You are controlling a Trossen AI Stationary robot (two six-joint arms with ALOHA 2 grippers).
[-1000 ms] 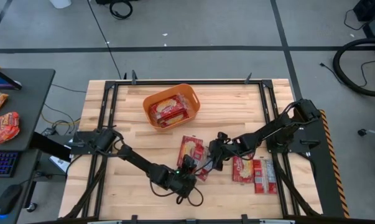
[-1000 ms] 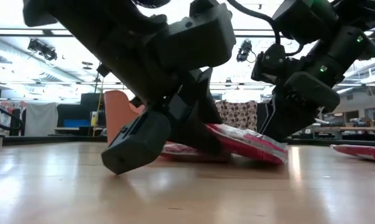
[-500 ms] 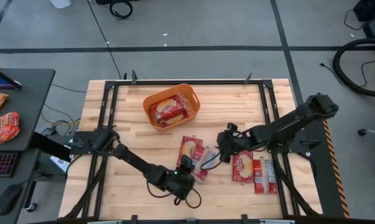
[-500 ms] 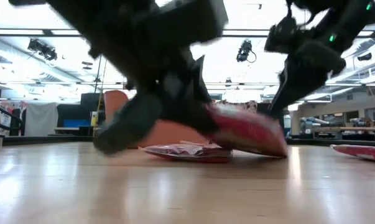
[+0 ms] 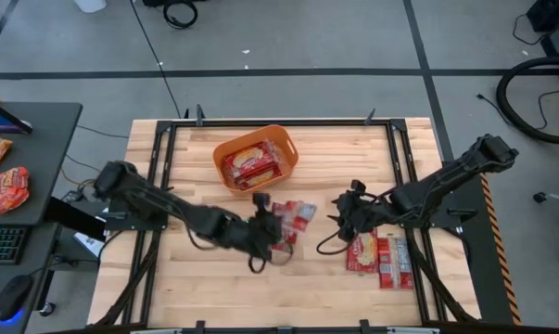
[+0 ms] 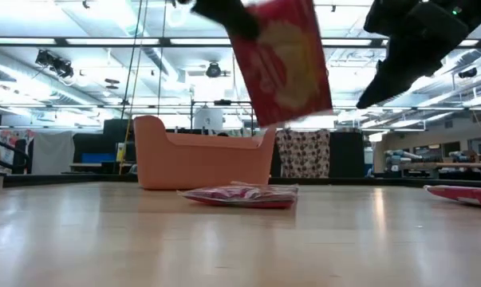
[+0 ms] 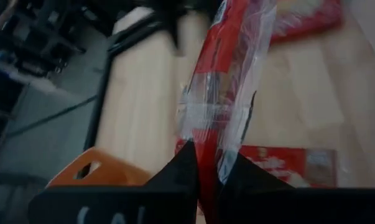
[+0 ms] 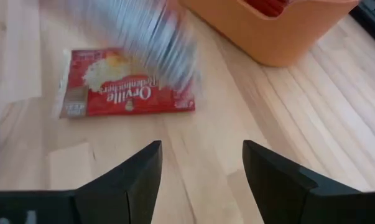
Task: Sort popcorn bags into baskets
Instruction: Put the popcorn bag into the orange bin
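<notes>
A red popcorn bag (image 6: 284, 60) hangs in my left gripper (image 7: 207, 177), which is shut on it over the table's middle (image 5: 268, 228). Another bag (image 6: 240, 194) lies flat on the table below it, also seen in the right wrist view (image 8: 125, 90). The orange basket (image 5: 256, 158) stands toward the far edge with several red bags inside. My right gripper (image 8: 199, 174) is open and empty, raised right of the held bag (image 5: 347, 210). More bags (image 5: 379, 255) lie flat near the table's right side. My left gripper pinches the popcorn bag by its upper end (image 7: 212, 155) between its two fingers. The bag is lifted clear of the table. In the low view it hangs below the gripper, tilted, with its printed face (image 6: 292, 72) showing.
The table's black frame rails (image 5: 401, 148) run along its left and right sides. Bare wood lies at the near edge (image 5: 307, 297) and left of the basket. A side desk (image 5: 19, 167) with snack packets stands off the table's left.
My left gripper has risen from the table, moved toward the far edge and the basket, and carried one bag up clear of the wood. The bag beneath stayed flat. My right gripper has drawn back toward the table's right and lifted away from the bags.
</notes>
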